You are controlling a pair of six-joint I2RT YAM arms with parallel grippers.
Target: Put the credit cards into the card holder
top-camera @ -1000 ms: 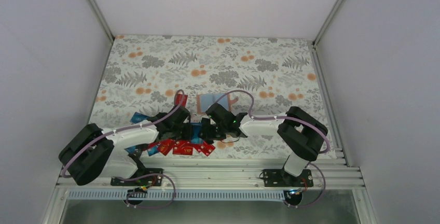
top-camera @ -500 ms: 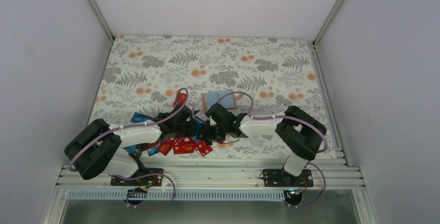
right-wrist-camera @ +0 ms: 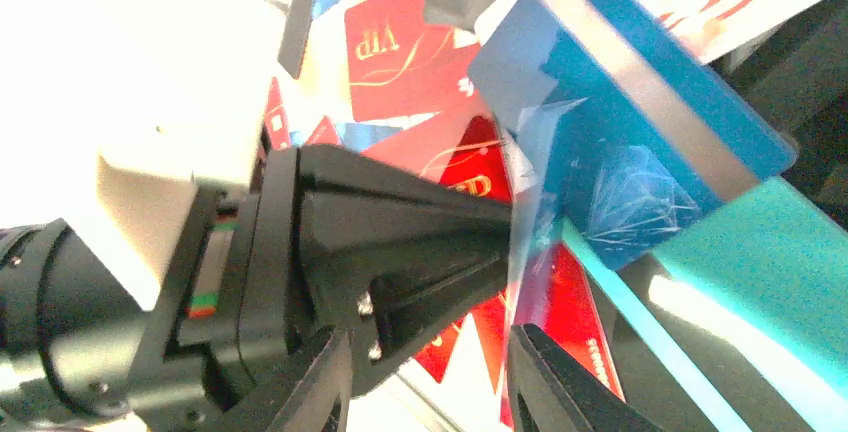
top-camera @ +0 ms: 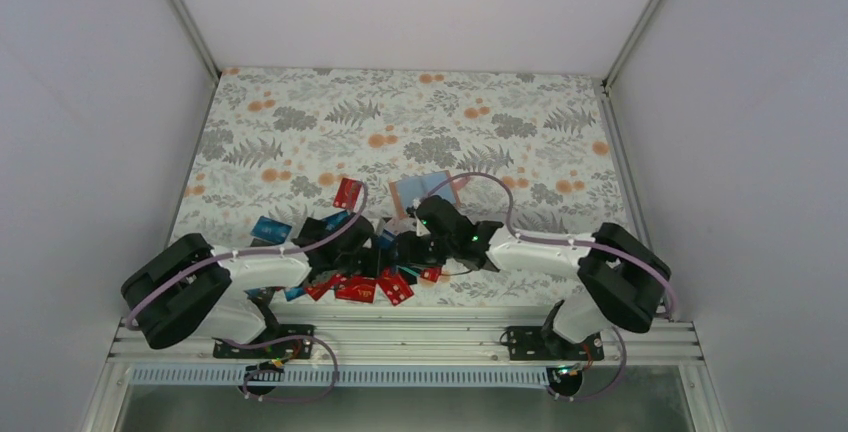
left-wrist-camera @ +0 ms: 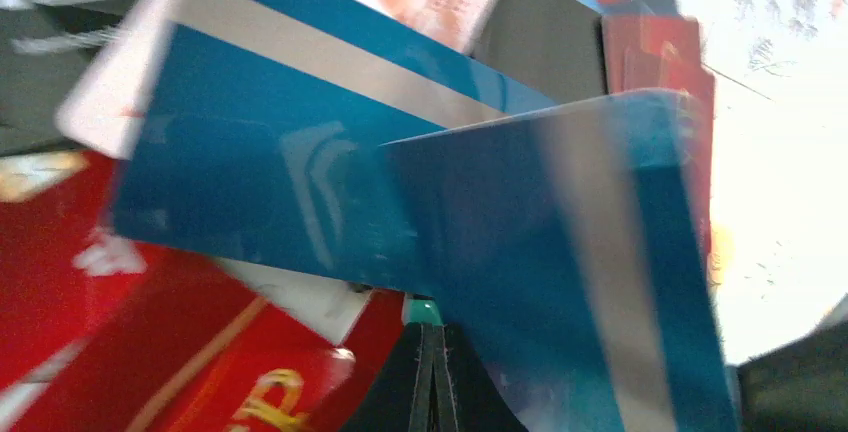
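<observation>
My left end effector (left-wrist-camera: pixel 430 357) is pinching a blue credit card (left-wrist-camera: pixel 560 282) over red credit cards (top-camera: pixel 352 289) littering the tabletop (top-camera: pixel 300 112); my right end effector (right-wrist-camera: pixel 430 337) is hanging open alongside.

So the whole setup sits in a little booth: plain pale grey walls (top-camera: pixel 90 132) on the left, back and right, with slim metal posts (top-camera: pixel 182 14) running up the two far corners. The counter (top-camera: pixel 300 117) wears a floral cloth, grey ferns and orange blobs on white. A ribbed aluminium rail (top-camera: pixel 400 337) runs along the near edge. Light looks soft and even.
</observation>
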